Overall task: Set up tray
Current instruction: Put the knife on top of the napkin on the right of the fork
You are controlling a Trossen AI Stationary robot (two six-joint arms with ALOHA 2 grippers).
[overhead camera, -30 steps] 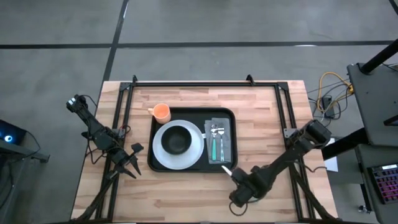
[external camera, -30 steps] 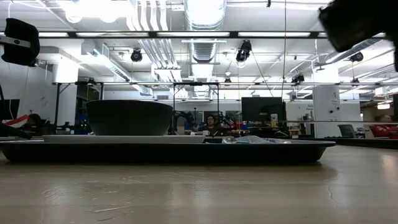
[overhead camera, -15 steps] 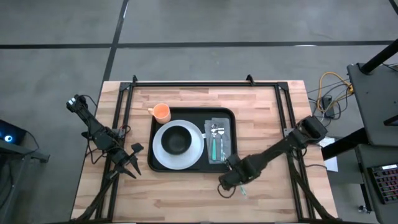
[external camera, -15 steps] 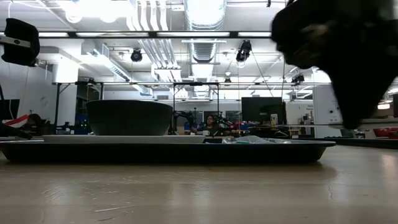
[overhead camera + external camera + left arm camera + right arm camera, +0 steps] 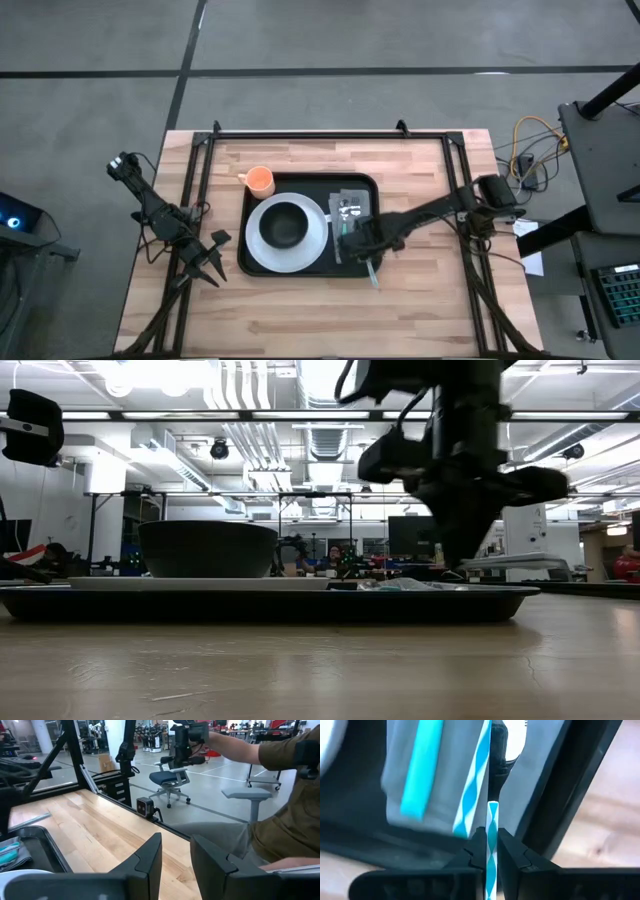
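The black tray [image 5: 300,274] holds a white plate [image 5: 262,250] with a black bowl [image 5: 287,225]. On its right part lies a grey napkin [image 5: 352,200] with teal-handled cutlery. An orange cup [image 5: 260,181] stands at its far left corner. My right gripper [image 5: 362,243] hangs over the tray's near right part. It points down and is shut on the blue-and-white striped handle of a knife. In the right wrist view a second striped piece [image 5: 472,785] lies on the napkin below. My left gripper [image 5: 175,865] waits open beside the table's left edge. My right gripper pinches the knife's striped handle between its two fingers close to the blade [image 5: 492,817]. The fingers come from above, pointing down. The knife is lifted clear of the tray. Its free length [image 5: 375,282] sticks out past the tray's near rim.
A black frame [image 5: 300,134] runs along the table's far edge and both sides. Bare wood lies near and right of the tray. In the left wrist view a person in an olive shirt [image 5: 285,780] stands beyond the table.
My right gripper has swung with the knife from the table's near right area toward the left and far side. It now hangs over the tray's near right part. Its wrist has rolled, turning the knife with it. It has stayed shut.
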